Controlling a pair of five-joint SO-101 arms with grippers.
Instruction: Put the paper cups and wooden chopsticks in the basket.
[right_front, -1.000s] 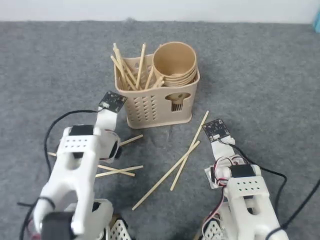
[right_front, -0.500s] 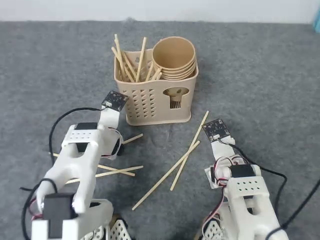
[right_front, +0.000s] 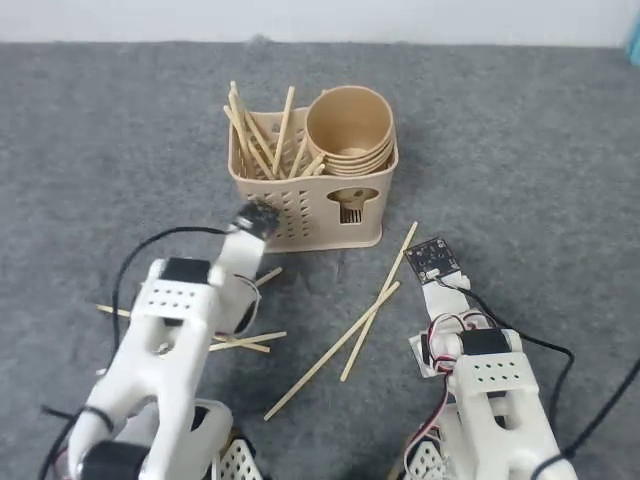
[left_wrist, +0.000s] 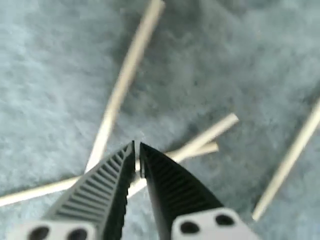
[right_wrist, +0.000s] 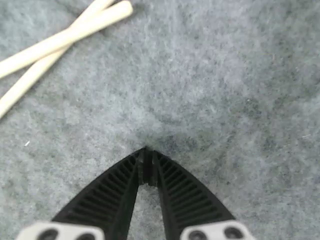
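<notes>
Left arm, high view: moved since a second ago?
Yes. The white left arm swung right, toward the two long crossed wooden chopsticks lying unmoved on the grey carpet.

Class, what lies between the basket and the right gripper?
Two crossed chopsticks lie on the mat between basket and right gripper, seen in the high view.

Left gripper (left_wrist: 136, 145), black w/ ridged inner faces, jaws drawn together to a thin slit at the tips, hangs over a grey fuzzy cloth table cover (left_wrist: 60, 60). One long pale wooden chopstick (left_wrist: 125, 82) lies diagonal on the cloth, w/ one end passing just beside the tips. A pair of pale wooden sticks (left_wrist: 210, 134) lies crossed at an angle, ends uneven, under the jaws; a fourth pale stick (left_wrist: 287, 165) lies apart from the rest.
</notes>
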